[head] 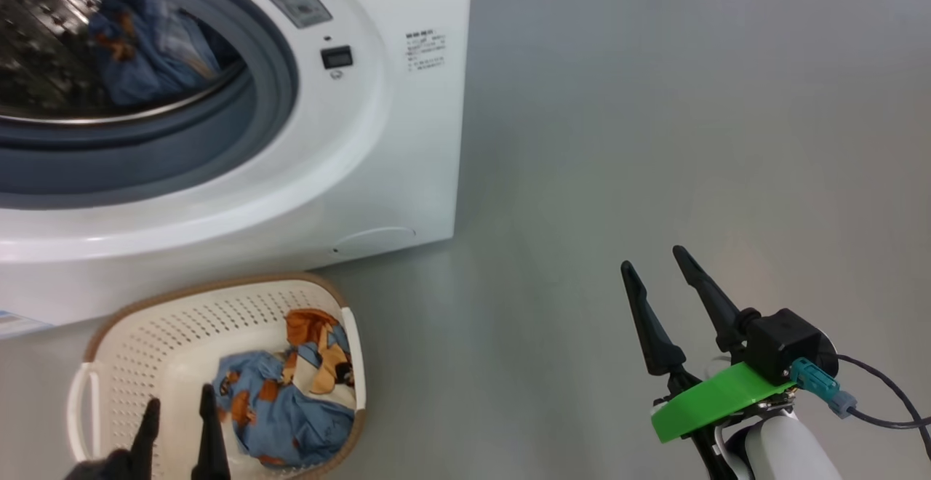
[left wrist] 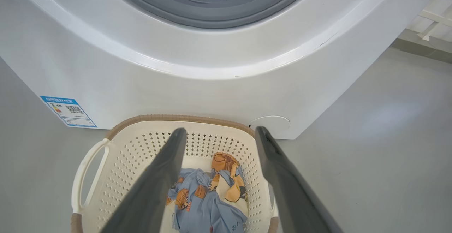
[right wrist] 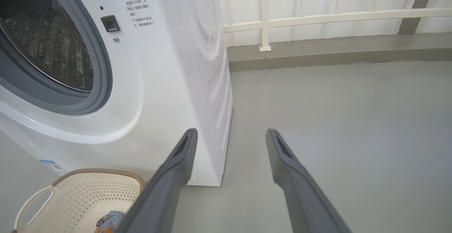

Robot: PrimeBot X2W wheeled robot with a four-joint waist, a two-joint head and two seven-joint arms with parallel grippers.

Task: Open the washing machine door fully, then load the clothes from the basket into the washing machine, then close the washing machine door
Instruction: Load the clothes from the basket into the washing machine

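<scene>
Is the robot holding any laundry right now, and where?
Nothing is held. The left fingers stand open, aimed at the clothes in the basket; the right fingers stand open over the floor.

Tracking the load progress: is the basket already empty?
No, a bundle of light blue clothes with orange-brown prints lies inside the basket.

The washer (head: 407, 138) is white, with a grey-blue ring (head: 276, 102) round its hole, a shiny silver drum (head: 44, 51) dotted with tiny holes, and a blue sticker (left wrist: 69, 111). The clothes (head: 291, 400) are light blue with orange-brown animal pictures, and the basket (head: 167, 334) is cream with rows of little holes, a brown rim (head: 218, 285) and white handles (head: 73, 414). The floor (head: 691, 102) is plain grey, and the band (head: 709, 401) on one arm is bright green.
</scene>
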